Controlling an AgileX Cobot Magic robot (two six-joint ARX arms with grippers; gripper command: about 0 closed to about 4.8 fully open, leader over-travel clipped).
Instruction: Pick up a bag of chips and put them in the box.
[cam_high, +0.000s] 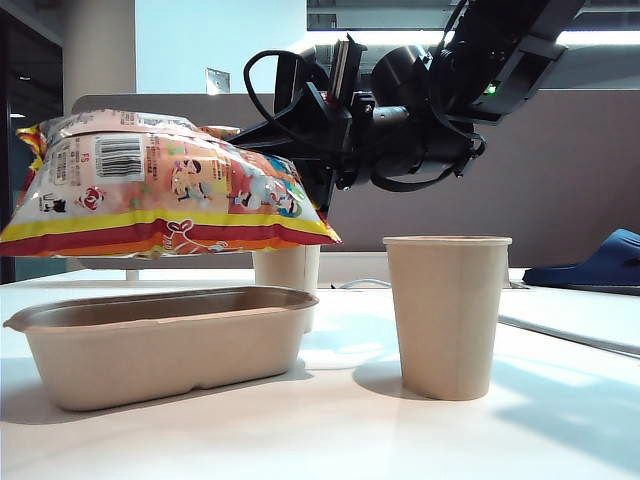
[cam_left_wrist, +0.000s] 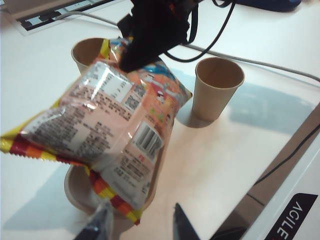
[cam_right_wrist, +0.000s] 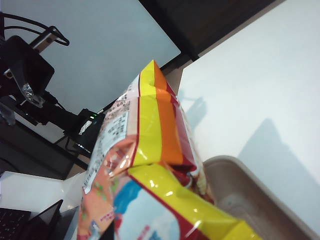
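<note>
In the exterior view the right gripper is clamped on one end of the bag of chips, which hangs clear above the box; black housing hides the fingertips, and a paper cup hides part of the table behind it. In the left wrist view the left gripper hangs apart from the bag, jaws part open and empty, tips cut off at the frame edge; the bag covers most of the box. In the right wrist view the right gripper's jaws are out of frame; the bag fills the foreground, only a corner of the box showing.

Low tabletop exterior camera faces the arms; both wrist cameras look down, sharing the bag of chips over the box.
</note>
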